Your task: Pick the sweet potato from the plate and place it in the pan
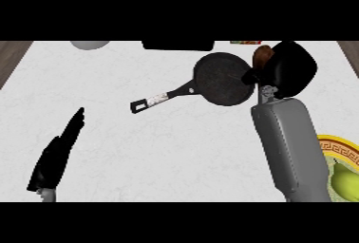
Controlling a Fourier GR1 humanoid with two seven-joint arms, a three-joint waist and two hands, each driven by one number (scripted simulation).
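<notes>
A black pan (pixel 221 78) lies on the white counter at the upper middle, its handle (pixel 163 98) pointing down-left. My right hand (pixel 288 69) hovers at the pan's right rim, fingers curled round a brown sweet potato (pixel 262 54) that sticks out at the hand's upper left. The sweet potato sits just beyond the pan's upper right edge. A plate (pixel 342 148) with a gold patterned rim shows at the right edge, partly hidden by my right forearm. My left hand (pixel 57 154) rests open at the lower left, fingers straight and pointing up.
A green pear-like fruit (pixel 344 180) lies on the plate at the lower right. A grey round object (pixel 89 44) and a black object (pixel 179 45) sit at the counter's far edge, with a small colourful item (pixel 245 42) beside them.
</notes>
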